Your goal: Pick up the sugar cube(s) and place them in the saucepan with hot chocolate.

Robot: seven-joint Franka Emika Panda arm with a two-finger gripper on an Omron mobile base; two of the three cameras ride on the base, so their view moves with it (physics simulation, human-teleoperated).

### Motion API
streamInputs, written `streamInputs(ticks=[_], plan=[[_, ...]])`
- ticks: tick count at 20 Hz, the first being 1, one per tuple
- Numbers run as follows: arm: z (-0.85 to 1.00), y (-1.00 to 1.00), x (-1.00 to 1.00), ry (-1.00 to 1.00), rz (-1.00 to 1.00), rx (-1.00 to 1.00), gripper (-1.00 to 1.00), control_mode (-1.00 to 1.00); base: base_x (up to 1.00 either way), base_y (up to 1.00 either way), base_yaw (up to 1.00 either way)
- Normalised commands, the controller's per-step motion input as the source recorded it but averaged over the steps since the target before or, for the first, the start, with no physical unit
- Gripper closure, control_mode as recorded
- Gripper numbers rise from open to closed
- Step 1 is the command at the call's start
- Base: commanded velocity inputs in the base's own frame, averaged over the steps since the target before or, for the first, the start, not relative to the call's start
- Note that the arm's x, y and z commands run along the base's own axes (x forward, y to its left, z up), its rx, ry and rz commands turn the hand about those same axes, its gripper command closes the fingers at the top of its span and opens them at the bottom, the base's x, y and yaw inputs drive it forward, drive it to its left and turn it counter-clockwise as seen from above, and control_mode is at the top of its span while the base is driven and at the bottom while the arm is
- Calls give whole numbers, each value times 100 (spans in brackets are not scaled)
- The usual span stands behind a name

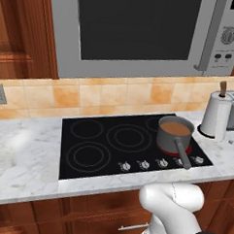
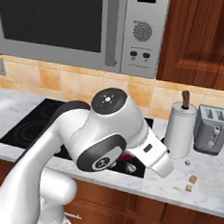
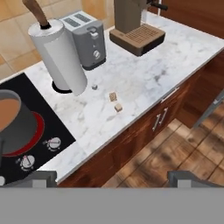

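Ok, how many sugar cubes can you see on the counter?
3, on the marble counter: two side by side near its front edge, the other by the paper-towel roll.

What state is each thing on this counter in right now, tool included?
saucepan: upright on the cooktop's front right ring, holding brown liquid.
sugar cubes: three, loose on the marble counter, not yet picked up.
paper-towel roll: standing on its holder.
toaster: slots empty.
tool: fingertips wide apart, nothing between them.
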Motion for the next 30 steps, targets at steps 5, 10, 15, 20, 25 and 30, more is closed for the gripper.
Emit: streamInputs(ticks=[5,10,15,20,25,30], plan=[[-7,0,0,-2,2,0,-100,-100,0,0,0],[-17,0,0,11,9,-1,-100,-100,0,0,0],[-1,0,2,24,14,-8,-100,-100,0,0,0],[-10,0,20,18,18,-4,-100,-100,0,0,0],[-27,0,16,1,15,2,-100,-100,0,0,0],[-24,0,15,0,14,5,-100,-100,0,0,0]])
